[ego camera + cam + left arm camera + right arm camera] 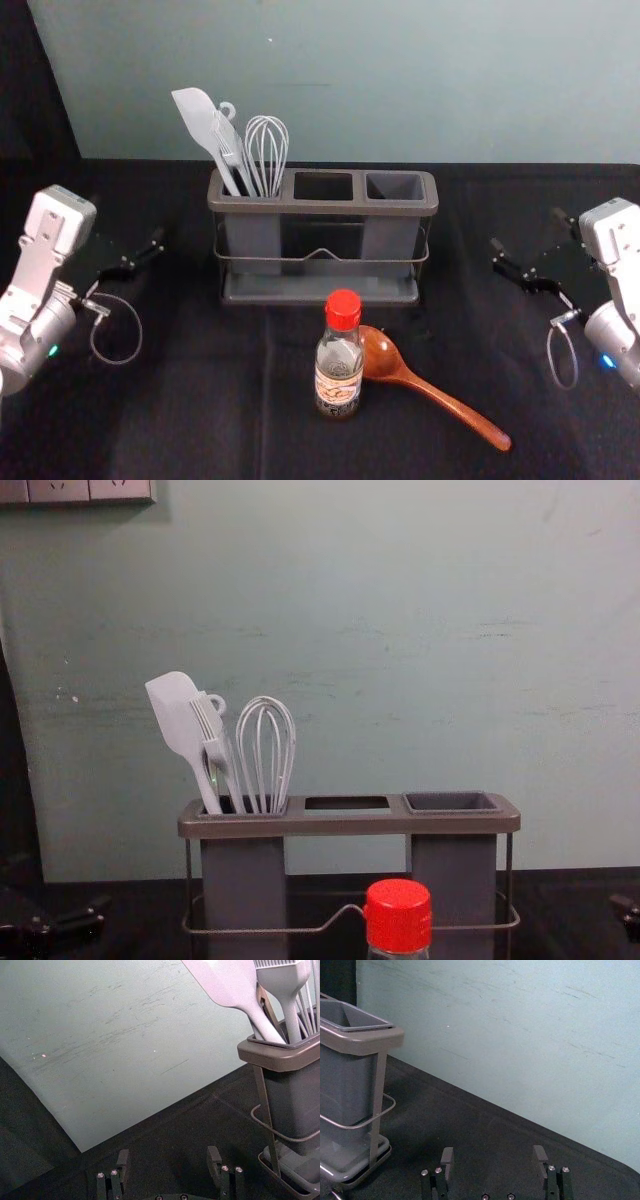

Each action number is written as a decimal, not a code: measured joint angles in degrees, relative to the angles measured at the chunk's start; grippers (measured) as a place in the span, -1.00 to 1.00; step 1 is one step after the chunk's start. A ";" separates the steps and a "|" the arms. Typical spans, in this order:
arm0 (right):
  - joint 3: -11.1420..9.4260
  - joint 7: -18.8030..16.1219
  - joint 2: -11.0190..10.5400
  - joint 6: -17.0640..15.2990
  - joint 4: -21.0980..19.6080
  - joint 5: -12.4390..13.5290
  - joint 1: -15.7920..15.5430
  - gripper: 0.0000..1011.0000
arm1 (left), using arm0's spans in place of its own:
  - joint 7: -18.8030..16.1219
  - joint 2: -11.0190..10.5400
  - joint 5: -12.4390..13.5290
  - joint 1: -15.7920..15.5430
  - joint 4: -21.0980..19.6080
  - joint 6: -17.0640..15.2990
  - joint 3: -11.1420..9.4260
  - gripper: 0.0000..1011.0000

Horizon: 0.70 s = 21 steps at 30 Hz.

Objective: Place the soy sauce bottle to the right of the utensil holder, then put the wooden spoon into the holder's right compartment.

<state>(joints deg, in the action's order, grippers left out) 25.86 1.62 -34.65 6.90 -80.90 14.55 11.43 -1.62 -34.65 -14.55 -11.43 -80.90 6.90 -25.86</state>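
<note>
The soy sauce bottle (339, 365), red-capped, stands upright in front of the utensil holder (322, 208). Right beside it lies the wooden spoon (440, 397), bowl by the bottle and handle slanting toward the front right. The holder's left compartment carries a spatula, brush and whisk (267, 150); its right compartment (394, 187) is empty. My left gripper (128, 226) is out to the holder's left, my right gripper (528, 232) to its right. In the wrist views the left gripper (169, 1156) and the right gripper (493, 1154) are open with nothing between them. The red cap (398, 916) shows in the chest view.
A pale wall (400, 80) rises behind the dark tabletop (180, 420). In the chest view a socket panel (75, 490) is mounted at the wall's upper left. Free cloth lies between the holder and my right gripper.
</note>
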 joint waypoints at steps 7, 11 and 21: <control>0.00 0.00 0.00 0.00 0.00 0.00 0.00 0.98 | 0.00 0.00 0.00 0.00 0.00 0.00 0.00 0.98; 0.00 0.00 0.00 0.00 0.00 0.00 0.00 0.98 | 0.00 0.00 0.01 0.00 0.00 0.00 0.00 0.98; 0.00 0.00 0.00 0.00 0.00 0.00 0.00 0.98 | 0.00 0.00 0.00 0.00 0.00 0.00 0.00 0.98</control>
<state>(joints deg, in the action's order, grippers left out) 25.86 1.62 -34.65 6.91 -80.90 14.55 11.43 -1.62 -34.65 -14.55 -11.43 -80.90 6.91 -25.86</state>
